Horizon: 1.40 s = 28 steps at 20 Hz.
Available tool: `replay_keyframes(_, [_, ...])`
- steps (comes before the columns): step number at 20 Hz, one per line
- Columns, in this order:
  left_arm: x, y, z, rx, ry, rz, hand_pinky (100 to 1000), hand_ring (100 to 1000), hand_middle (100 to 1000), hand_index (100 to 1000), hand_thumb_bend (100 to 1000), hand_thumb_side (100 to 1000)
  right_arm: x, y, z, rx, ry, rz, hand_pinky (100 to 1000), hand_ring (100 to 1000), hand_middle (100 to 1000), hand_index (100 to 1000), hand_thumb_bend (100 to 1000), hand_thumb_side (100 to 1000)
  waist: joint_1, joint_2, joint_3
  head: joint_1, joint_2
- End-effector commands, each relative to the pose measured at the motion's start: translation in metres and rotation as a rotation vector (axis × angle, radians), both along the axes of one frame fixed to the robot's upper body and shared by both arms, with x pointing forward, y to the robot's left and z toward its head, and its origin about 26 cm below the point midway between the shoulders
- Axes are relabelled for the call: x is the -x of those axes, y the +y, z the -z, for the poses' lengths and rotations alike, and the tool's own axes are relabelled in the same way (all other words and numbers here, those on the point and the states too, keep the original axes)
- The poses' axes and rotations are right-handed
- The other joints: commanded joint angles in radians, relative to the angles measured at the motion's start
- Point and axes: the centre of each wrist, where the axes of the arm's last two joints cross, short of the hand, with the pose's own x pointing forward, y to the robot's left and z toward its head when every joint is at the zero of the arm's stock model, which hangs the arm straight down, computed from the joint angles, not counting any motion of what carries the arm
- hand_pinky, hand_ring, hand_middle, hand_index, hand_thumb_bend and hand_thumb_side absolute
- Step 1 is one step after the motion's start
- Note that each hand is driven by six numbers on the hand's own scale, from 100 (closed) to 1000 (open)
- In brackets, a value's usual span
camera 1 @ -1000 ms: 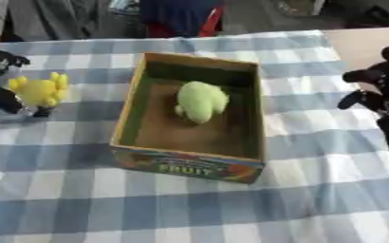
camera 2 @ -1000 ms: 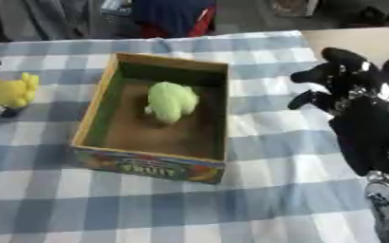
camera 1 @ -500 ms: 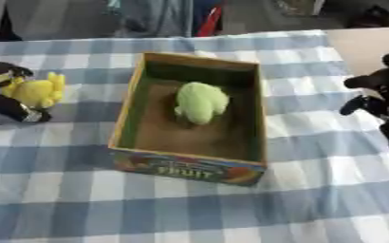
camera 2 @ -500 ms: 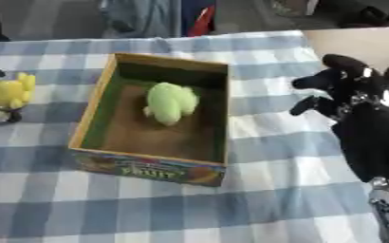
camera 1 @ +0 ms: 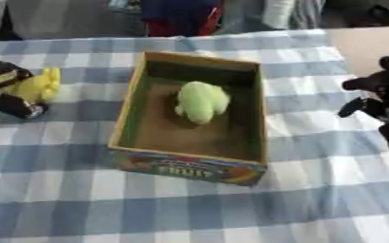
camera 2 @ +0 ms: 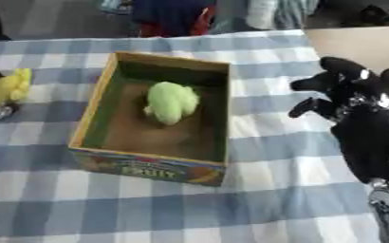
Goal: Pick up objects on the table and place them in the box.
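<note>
Left hand [camera 1: 7, 90], black with silver joints, sits at the far left of the open cardboard box [camera 1: 131, 104], and its fingers are curled around the soft yellow toy [camera 1: 38, 85], one dark finger above the toy and another below it. A second ago the same hand lay apart from the toy with its fingers spread on either side; half a second ago they had begun to close, and now they wrap it. The toy itself has barely shifted (it rests on the blue-and-white checked tablecloth [camera 1: 189, 213], well to the left of the box, as before).

Inside the box, the pale green rounded plush [camera 1: 202, 102] lies on the brown floor toward the far end, just where it lay in both earlier moments. The box, with green inner walls and a colourful printed front panel, has not moved on the cloth.

Right of the box, the right hand [camera 2: 351, 102] hovers over the cloth, fingers loosely bent and holding nothing, pointing toward the box. Over the last second it has barely moved, and its fingers are about as open as before.
</note>
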Motion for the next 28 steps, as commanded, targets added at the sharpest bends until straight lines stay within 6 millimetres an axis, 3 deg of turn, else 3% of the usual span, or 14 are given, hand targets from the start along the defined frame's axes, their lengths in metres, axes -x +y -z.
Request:
replay_keyframes(1, [0.005,0.003,-0.021,-0.002,-0.037,0.009,399,813,722,832,320,424,0.003,-0.001,-0.007,0.011,-0.024,0.004,559,757,631,847,100,1000,0.002,-0.024,0.002,-0.002,-0.005])
replay_keyframes(3, [0.005,0.003,-0.022,0.007,-0.016,0.027,401,813,720,833,367,430,0.003,-0.001,-0.006,0.013,-0.019,0.007,559,758,630,847,100,1000,0.003,-0.026,0.003,-0.003,-0.003])
replay_keyframes(10, [0.009,0.002,-0.031,0.006,-0.067,0.008,347,771,650,772,101,266,0.004,-0.001,-0.005,0.011,-0.008,0.011,561,759,630,848,100,1000,0.003,-0.035,0.008,-0.006,0.002])
replay_keyframes(13, [0.011,0.000,-0.035,-0.014,-0.111,-0.007,334,763,635,757,100,213,0.004,-0.001,-0.004,0.008,-0.004,0.009,562,759,631,848,100,1000,0.002,-0.040,0.009,-0.007,0.003])
replay_keyframes(15, [0.013,-0.002,-0.037,-0.027,-0.146,-0.017,293,728,579,712,100,159,0.004,-0.001,-0.004,0.005,-0.002,0.008,562,760,631,849,100,1000,0.002,-0.044,0.009,-0.007,0.004])
replay_keyframes(18, [0.014,-0.007,-0.040,-0.043,-0.215,-0.043,228,663,488,626,100,174,0.004,-0.002,-0.004,0.000,0.001,0.004,563,760,631,849,100,1000,0.002,-0.049,0.008,-0.007,0.004])
replay_keyframes(23, [0.018,-0.020,-0.047,-0.056,-0.312,-0.027,196,634,456,584,100,188,0.004,-0.002,-0.004,-0.005,0.007,0.002,565,761,631,849,100,1000,0.004,-0.057,0.007,-0.013,0.008])
replay_keyframes(28, [0.026,-0.054,-0.062,-0.058,-0.376,0.109,176,620,449,575,100,207,0.004,-0.002,-0.003,-0.008,0.015,-0.001,565,761,630,849,100,1000,0.004,-0.065,0.006,-0.031,0.021])
